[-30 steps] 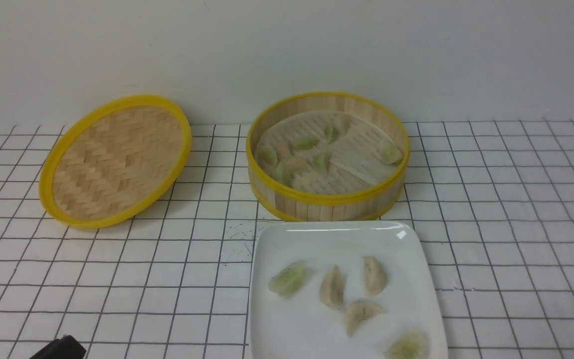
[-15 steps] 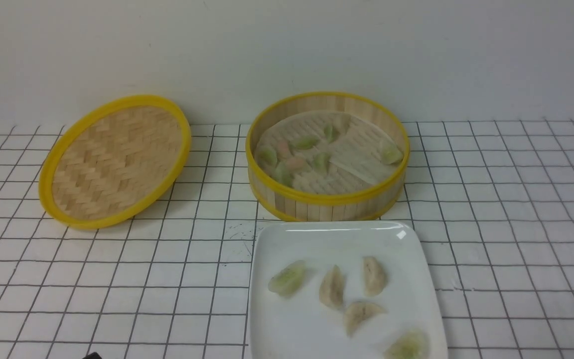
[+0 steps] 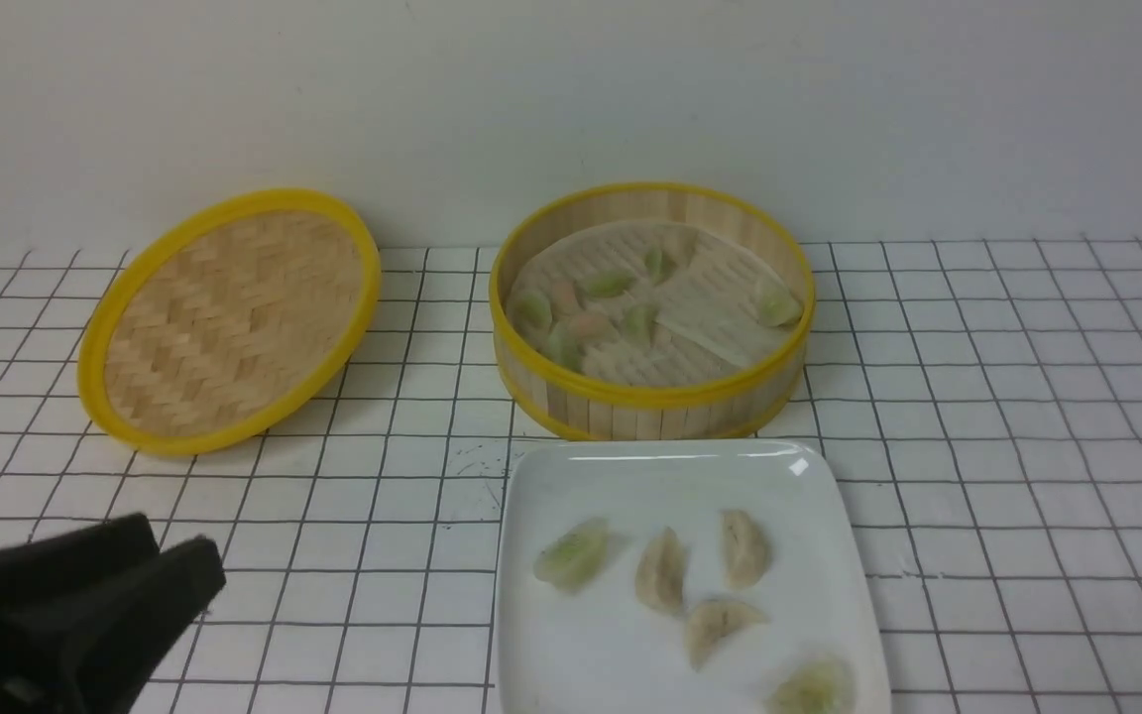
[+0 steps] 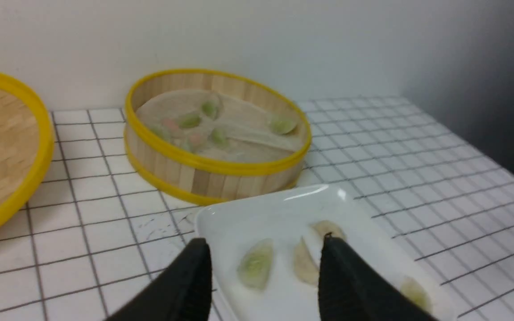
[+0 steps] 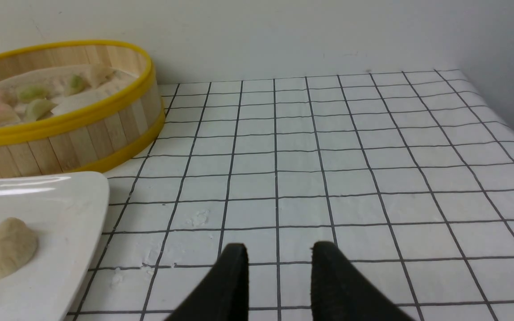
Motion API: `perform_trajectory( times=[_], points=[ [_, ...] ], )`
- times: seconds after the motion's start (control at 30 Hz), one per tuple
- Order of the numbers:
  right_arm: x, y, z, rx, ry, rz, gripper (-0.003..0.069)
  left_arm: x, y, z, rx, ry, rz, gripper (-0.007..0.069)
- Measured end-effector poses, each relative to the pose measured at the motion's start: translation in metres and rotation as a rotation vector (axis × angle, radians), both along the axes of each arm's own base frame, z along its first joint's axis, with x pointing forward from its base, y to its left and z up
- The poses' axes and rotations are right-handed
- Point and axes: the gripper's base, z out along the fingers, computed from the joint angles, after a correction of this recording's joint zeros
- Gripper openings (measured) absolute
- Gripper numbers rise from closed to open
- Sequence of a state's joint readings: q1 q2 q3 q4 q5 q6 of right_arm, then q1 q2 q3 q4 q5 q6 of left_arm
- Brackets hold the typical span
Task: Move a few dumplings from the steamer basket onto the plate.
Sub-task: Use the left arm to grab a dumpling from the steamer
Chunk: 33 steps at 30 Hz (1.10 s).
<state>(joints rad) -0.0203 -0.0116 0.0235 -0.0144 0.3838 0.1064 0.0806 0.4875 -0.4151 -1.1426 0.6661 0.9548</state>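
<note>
1. Five dumplings [image 3: 661, 569] lie spread on the white plate [image 3: 571, 486]; two are greenish and three are beige.
2. You see the plate on the gridded counter [image 3: 1007, 476], just in front of the steamer basket [image 3: 650, 402].
3. Several more dumplings, green and pinkish, sit on the pale liner inside the basket, mostly in its left half.
4. Your left claw [image 3: 174, 555] shows at the near left corner of the front view, left of the plate and not touching it. In its wrist view the fingers [image 4: 194, 276] stand wide apart and hold nothing.
5. Your right claw [image 5: 279, 249] hovers over bare counter to the right of the plate, fingers a little apart, empty.
6. The woven lid [image 3: 229, 317] is left of the basket.
</note>
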Motion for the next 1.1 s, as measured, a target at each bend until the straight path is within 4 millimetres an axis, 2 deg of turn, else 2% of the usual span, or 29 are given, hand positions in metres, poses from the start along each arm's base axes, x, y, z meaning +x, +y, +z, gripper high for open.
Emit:
perform_trajectory(
  times=[0.1,0.27,0.43,0.47,0.6,0.63,0.67,0.83,1.0,1.1],
  points=[
    [0.0,0.0,0.0,0.0,0.0,0.0,0.0192,0.024,0.002,0.011,0.059,0.024,-0.017,0.0298],
    [0.0,0.0,0.0,0.0,0.0,0.0,0.0192,0.081,0.005,0.036,0.126,0.023,-0.073,0.0298],
    [0.0,0.0,0.0,0.0,0.0,0.0,0.0192,0.134,0.005,0.046,0.264,-0.038,-0.186,0.0298],
    [0.0,0.0,0.0,0.0,0.0,0.0,0.0192,0.136,0.005,0.044,0.268,-0.034,-0.189,0.0298],
    [0.0,0.0,0.0,0.0,0.0,0.0,0.0192,0.176,0.005,0.035,0.304,-0.01,-0.272,0.0298],
    [0.0,0.0,0.0,0.0,0.0,0.0,0.0192,0.177,0.005,0.035,0.303,-0.008,-0.274,0.0298],
    [0.0,0.0,0.0,0.0,0.0,0.0,0.0192,0.191,0.006,0.031,0.303,0.009,-0.284,0.0298],
    [0.0,0.0,0.0,0.0,0.0,0.0,0.0192,0.226,0.006,0.02,0.346,0.017,-0.321,0.0298],
    [0.0,0.0,0.0,0.0,0.0,0.0,0.0192,0.258,-0.017,-0.002,0.459,0.012,-0.447,0.0298],
    [0.0,0.0,0.0,0.0,0.0,0.0,0.0192,0.277,-0.039,-0.021,0.497,0.041,-0.488,0.0298]
  ],
)
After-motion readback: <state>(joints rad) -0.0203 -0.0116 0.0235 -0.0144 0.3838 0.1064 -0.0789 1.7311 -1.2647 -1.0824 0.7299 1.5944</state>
